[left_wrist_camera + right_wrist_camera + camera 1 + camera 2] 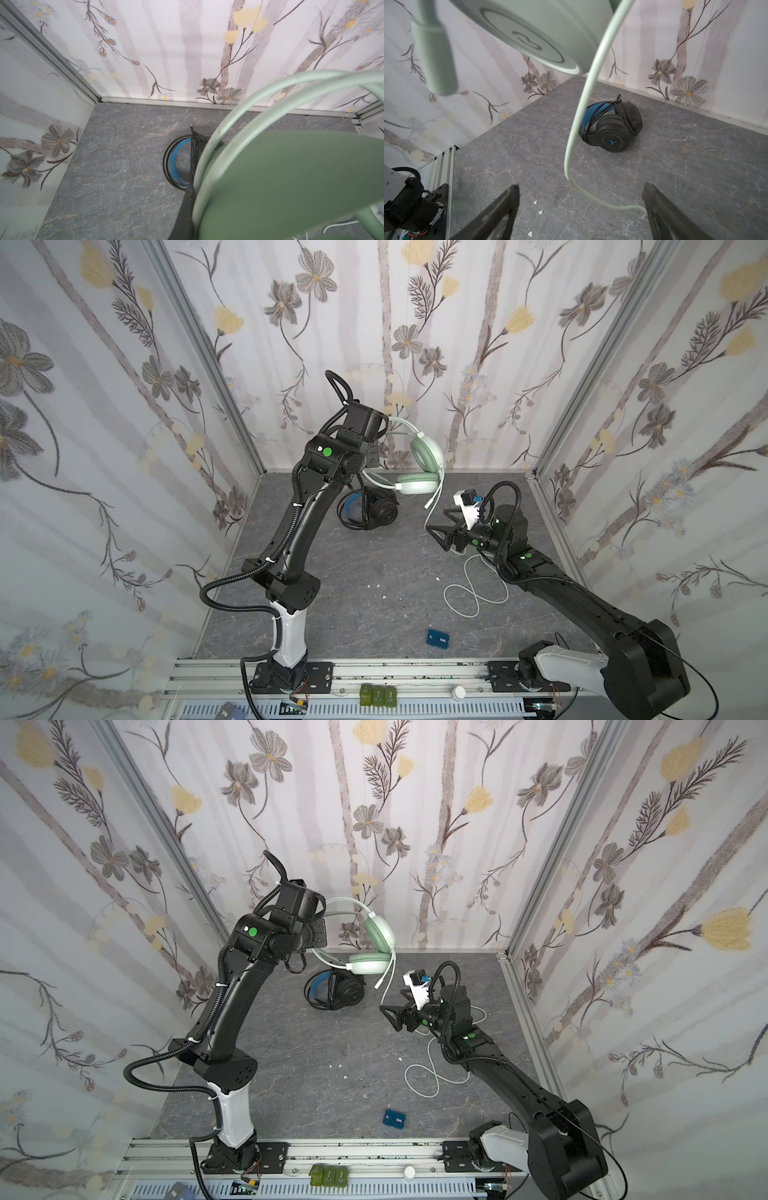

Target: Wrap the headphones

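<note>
1. The left gripper [373, 454] is clenched on the headband of the mint-green headset [419, 464]; it holds that headset clear of the table [332, 593], near the back wall.
2. Just below it the black headset [374, 510] lies on the table; its black cable is wound across the band and cups, so I judge that 1 of the 2 is done.
3. The pale cable [432, 506] hangs from the upper ear cup, drops to the right gripper and then lies in loose loops on the table; the step in hand looks like wrapping the 2nd headset, with the winding hardly begun.
4. The right gripper [580, 186] is released, jaws wide; the cable passes between them unpinched. The next move calls for closing on the cable; then carrying it round the headset while the left arm holds steady, paying out slack so the loops do not snag.
</note>
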You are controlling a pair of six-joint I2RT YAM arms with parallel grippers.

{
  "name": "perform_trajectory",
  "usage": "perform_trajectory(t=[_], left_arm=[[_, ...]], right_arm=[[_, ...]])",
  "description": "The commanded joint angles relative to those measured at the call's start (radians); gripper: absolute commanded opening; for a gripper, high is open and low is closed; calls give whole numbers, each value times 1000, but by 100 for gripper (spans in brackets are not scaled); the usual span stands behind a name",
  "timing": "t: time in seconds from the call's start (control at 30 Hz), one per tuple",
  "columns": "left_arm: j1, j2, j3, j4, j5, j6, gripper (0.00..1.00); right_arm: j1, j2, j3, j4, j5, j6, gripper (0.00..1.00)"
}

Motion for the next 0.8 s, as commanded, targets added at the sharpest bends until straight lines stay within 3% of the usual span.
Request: perform_trajectory(t=[0.0, 0.43, 0.77], left_arm=[[7, -19, 11, 33, 39, -44, 0], [30, -63, 15, 75, 163, -66, 0], [43, -88, 7, 66, 164, -95, 0]], right_arm=[[1, 53, -2, 93, -42, 11, 92], [4, 190, 51, 172, -102, 11, 88], [4, 266, 62, 163, -131, 14, 58]])
